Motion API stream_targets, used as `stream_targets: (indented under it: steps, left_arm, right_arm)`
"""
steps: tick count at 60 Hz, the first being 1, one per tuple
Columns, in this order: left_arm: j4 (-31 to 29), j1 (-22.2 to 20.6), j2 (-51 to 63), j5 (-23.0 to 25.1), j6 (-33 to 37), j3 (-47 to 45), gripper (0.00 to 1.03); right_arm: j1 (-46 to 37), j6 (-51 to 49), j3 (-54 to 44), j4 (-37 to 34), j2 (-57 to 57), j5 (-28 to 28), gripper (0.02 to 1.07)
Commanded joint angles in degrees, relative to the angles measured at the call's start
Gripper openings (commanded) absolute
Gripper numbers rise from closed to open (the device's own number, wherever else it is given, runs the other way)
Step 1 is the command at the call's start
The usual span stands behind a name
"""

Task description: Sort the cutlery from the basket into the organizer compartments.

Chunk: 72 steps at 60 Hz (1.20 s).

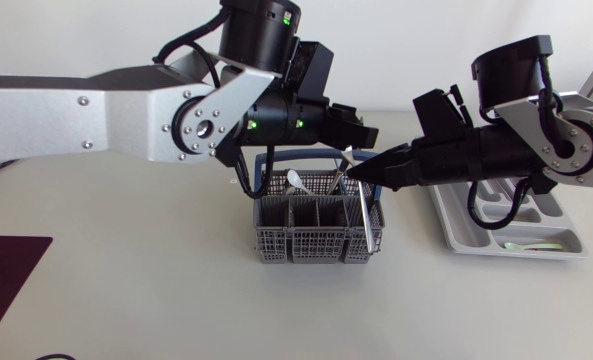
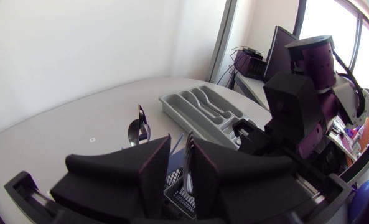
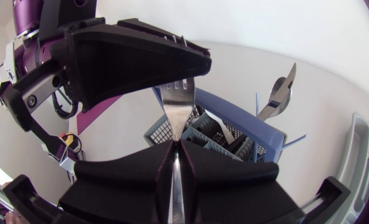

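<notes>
Firmly, right gripper (image 3: 175, 145) is clamped on the fork (image 3: 175, 106), tines jutting ahead above the basket (image 3: 162, 132)

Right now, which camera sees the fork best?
The right wrist view: the fork shows its tines close up, handle pinched in the right gripper. The head view shows a sliver; the left wrist view, the tines between the left gripper's fingers.

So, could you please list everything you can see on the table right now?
basket: one, grey with blue handle, table centre
spoons: two, silver and white, standing in the basket
fork: one, silver, held over the basket
organizer: one, grey, right of the basket
utensil: one, pale, organizer's front compartment
mat: one, dark maroon, front left
left gripper: black, nearly closed, above the basket
right gripper: black, shut on the fork
</notes>
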Motion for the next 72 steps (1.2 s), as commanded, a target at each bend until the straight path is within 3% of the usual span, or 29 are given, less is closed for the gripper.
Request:
stream_targets:
  steps: [1, 18, 35, 56, 72]
  left_arm:
    - [0.0, 0.8, -1.8, 0.4, -1.4, 2.2, 0.34]
    - [0.1, 4.2, -4.4, 0.2, -0.6, 2.3, 0.5]
    - [-0.7, 8.6, -7.6, 0.2, -0.5, 3.2, 0.54]
    - [-1.9, 10.7, -10.5, -0.7, 4.1, 0.9, 0.54]
    - [-2.1, 7.7, -13.4, -5.4, 11.8, -5.0, 0.56]
  right_arm:
    - [0.2, 0.6, -2.1, 0.6, -2.0, -0.5, 0.11]
    - [-2.5, -0.1, -5.6, -1.5, -6.3, -0.8, 0.11]
    - [-11.2, -7.0, -9.1, -7.9, -10.3, -3.2, 0.11]
    - [-30.8, -17.3, -5.2, -15.6, -8.5, -9.1, 0.11]
    - [-44.8, -22.7, 2.9, -16.8, 3.1, -11.8, 0.11]
